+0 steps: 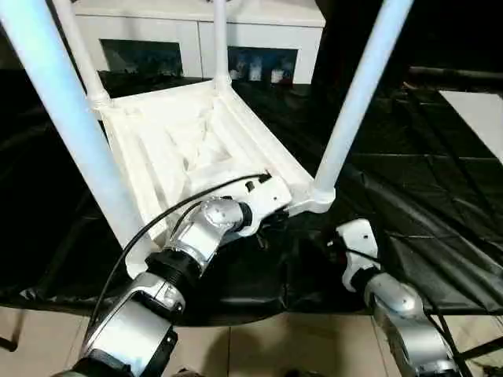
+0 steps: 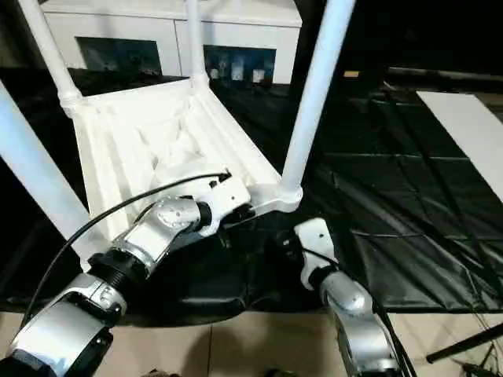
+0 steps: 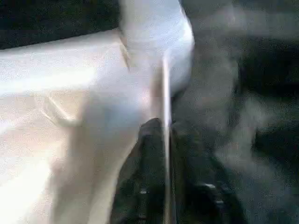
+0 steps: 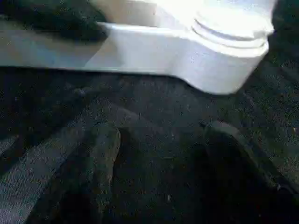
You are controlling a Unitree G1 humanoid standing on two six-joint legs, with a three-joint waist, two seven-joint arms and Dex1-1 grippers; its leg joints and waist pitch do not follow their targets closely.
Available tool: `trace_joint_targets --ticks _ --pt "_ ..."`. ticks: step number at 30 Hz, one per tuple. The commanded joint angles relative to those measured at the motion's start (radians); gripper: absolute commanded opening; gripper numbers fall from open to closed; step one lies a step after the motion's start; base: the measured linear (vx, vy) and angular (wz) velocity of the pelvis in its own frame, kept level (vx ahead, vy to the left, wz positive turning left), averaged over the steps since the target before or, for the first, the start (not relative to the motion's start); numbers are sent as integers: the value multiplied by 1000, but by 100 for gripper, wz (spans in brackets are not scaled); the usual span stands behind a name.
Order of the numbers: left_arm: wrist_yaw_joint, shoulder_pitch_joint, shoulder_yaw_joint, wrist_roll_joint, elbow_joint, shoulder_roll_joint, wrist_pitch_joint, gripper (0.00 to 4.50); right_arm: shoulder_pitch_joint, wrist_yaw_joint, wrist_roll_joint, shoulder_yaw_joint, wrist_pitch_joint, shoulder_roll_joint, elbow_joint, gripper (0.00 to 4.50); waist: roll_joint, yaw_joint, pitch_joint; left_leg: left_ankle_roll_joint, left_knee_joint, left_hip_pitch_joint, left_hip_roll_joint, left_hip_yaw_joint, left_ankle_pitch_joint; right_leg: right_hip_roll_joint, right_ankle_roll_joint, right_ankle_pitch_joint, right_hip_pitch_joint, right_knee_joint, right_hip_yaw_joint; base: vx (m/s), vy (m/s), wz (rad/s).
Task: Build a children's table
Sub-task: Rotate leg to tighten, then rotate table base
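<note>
Children's table (image 1: 196,149) lies upside down on the black-covered surface (image 1: 440,204), ribbed underside up, all four white legs (image 1: 357,98) standing in the corner sockets. Left gripper (image 3: 161,135) sits at the near short rim of the tabletop, fingers (image 3: 149,140) narrow, pinching the thin rim edge just beside the near corner socket (image 4: 224,51). Right gripper (image 4: 161,144) hovers over the black cover near that socket, fingers wide, holding nothing. White cabinet (image 1: 196,35) with dark glass doors stands behind.

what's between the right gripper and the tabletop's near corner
Nothing but bare black sheet lies between the open right gripper and the tabletop, as the right wrist view shows.
</note>
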Motion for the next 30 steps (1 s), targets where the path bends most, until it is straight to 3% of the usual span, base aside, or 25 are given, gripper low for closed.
trace_joint_targets --ticks 1,2,7,8,9,10,11,12,13,15,18,20,24,26,30 --pt "-28 6 26 -52 -75 4 12 93 -19 19 -3 22 29 6 -38 317 -9 8 -69 81 -72 1 52 -15 -235 -43 -190 -322 45 -67 50 0 0 0" --pt "-55 21 28 -65 -113 14 30 93 -29 29 -2 28 35 9 -39 317 -15 7 -69 85 -72 -5 53 -15 -218 -41 -200 -280 51 -60 48 0 0 0" --pt "-128 62 35 -101 -210 45 112 137 -45 52 -5 43 29 5 -37 317 -15 8 -74 95 -62 -3 50 -11 -163 -39 -223 -213 51 -41 55 24 -1 0" --pt "-149 71 31 -105 -234 54 133 145 -47 55 -4 45 31 4 -40 317 -10 9 -77 115 -54 -2 48 -9 -87 -33 -251 -92 52 -25 57 78 -1 -1" --pt "-255 123 -23 -120 -357 115 261 146 -52 90 13 53 41 -8 -57 317 -8 9 -79 118 -52 -2 50 -9 -64 -33 -265 -48 55 -15 58 74 1 -5" --pt "-302 147 -59 -118 -411 151 308 148 -52 111 21 59 47 -17 -68 317 -17 11 -85 143 -45 -2 50 -9 4 -31 -284 39 59 -3 57 74 1 -5" --pt "-339 167 -91 -111 -454 185 344 155 -53 127 23 62 46 -26 -75 317 -14 11 -89 157 -40 -1 48 -8 40 -30 -294 83 60 5 58 51 -3 -4" --pt "-339 167 -91 -111 -454 185 344 155 -53 127 23 62 46 -26 -75 317 -8 11 -84 184 -37 4 48 -4 73 -26 -310 115 51 5 59 0 0 0" --pt "-361 179 -114 -104 -484 210 363 155 -54 138 26 62 48 -34 -80 317 -10 10 -83 189 -35 4 46 -1 72 -26 -317 114 50 4 60 0 0 0" --pt "-378 193 -134 -102 -522 235 389 155 -61 154 30 55 53 -48 -85 317 -11 15 -73 167 -43 4 49 2 -20 -30 -303 -1 54 -7 62 0 0 0" --pt "-373 188 -137 -102 -536 233 419 155 -71 160 35 41 54 -61 -81 317 -9 20 -63 75 -56 10 52 1 -180 -29 -246 -216 48 -30 65 -18 -2 1" --pt "-337 169 -158 -40 -513 232 428 155 -75 166 28 38 52 -76 -80 317 -7 18 -60 25 -62 18 51 -1 -267 -27 -191 -337 41 -45 68 -56 -5 3" --pt "-264 141 -184 21 -480 230 440 155 -65 197 40 41 58 -96 -106 317 -10 15 -60 10 -64 13 46 -4 -292 -21 -141 -401 37 -54 74 -26 -3 3" --pt "-239 132 -190 33 -472 229 453 155 -60 209 42 42 60 -104 -114 317 -7 15 -61 10 -64 10 45 -6 -294 -22 -132 -416 37 -55 75 0 0 0" --pt "-144 101 -188 80 -409 219 465 155 -44 239 58 40 69 -126 -141 317 -10 15 -62 18 -61 9 43 -6 -301 -19 -123 -429 35 -61 74 0 0 0"
